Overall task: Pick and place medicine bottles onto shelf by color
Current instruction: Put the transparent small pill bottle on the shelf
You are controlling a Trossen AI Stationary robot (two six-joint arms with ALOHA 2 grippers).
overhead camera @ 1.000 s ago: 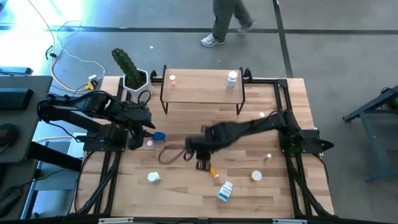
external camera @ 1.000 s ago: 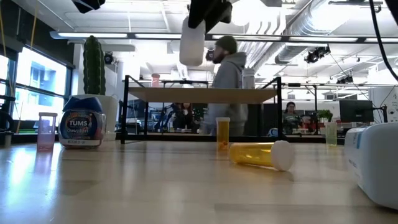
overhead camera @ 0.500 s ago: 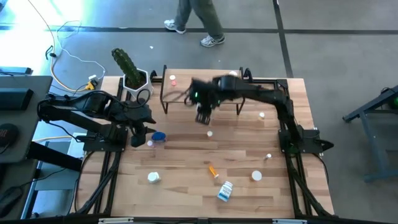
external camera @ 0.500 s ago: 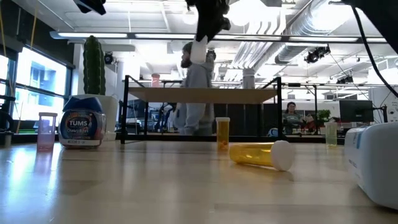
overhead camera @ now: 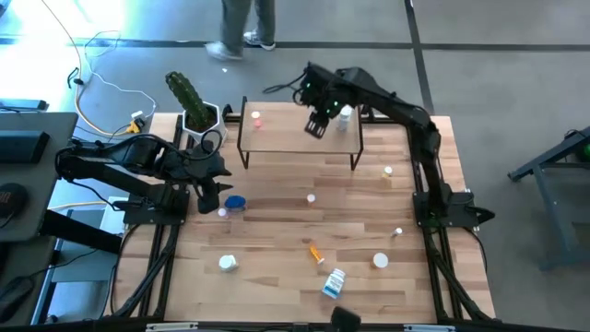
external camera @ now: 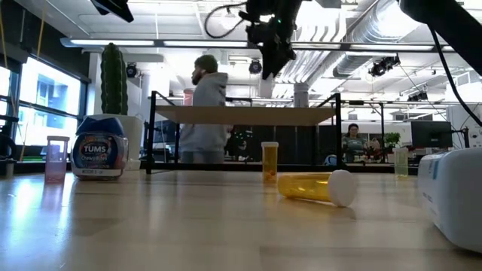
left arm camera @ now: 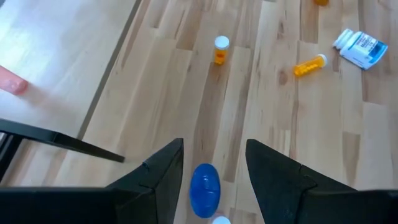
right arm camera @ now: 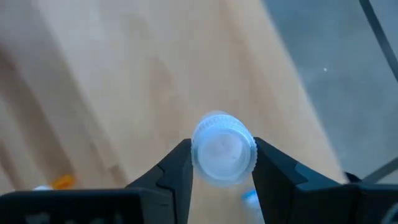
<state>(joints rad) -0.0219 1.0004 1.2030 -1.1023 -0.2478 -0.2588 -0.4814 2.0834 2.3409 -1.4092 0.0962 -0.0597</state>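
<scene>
White ribbed round cap (plastic) pinched by right hand.

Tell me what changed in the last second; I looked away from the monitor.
The right gripper carried a white bottle from mid-table up over the shelf, beside the white bottle already there. A person walked leftward behind. The left gripper and loose bottles stayed put.

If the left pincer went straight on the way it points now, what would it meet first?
Probably the blue-capped bottle standing on the table, seen between the open left pincer fingers; depth is unclear.
</scene>
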